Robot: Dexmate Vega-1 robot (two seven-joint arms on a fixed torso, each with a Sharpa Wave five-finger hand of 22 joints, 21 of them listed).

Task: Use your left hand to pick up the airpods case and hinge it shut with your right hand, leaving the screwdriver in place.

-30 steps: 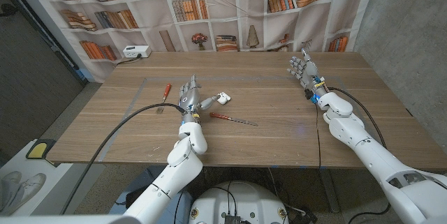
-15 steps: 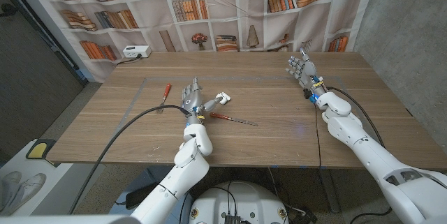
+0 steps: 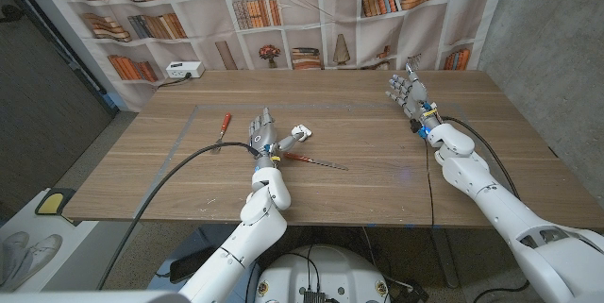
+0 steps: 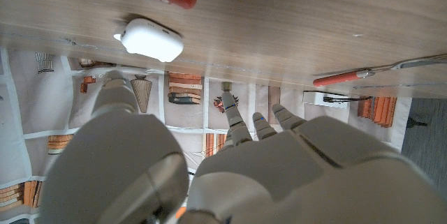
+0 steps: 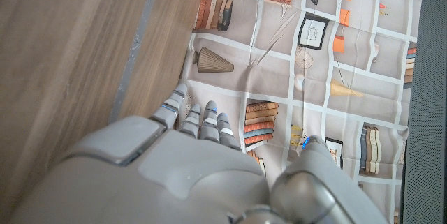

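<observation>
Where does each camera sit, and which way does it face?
Head view: robot's head, looking down at the table; both arms, left hand, right hand.
Left wrist view: behind the left hand, facing the airpods case.
Right wrist view: behind the right hand, facing the bookshelf backdrop.
Shared: head and left wrist views both show the case and the screwdriver.

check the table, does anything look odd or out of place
Only the airpods case: it lies on the table with its lid hinged open, just beyond the left hand. The two red-handled tools lie flat and intact, and nothing is spilled.
</observation>
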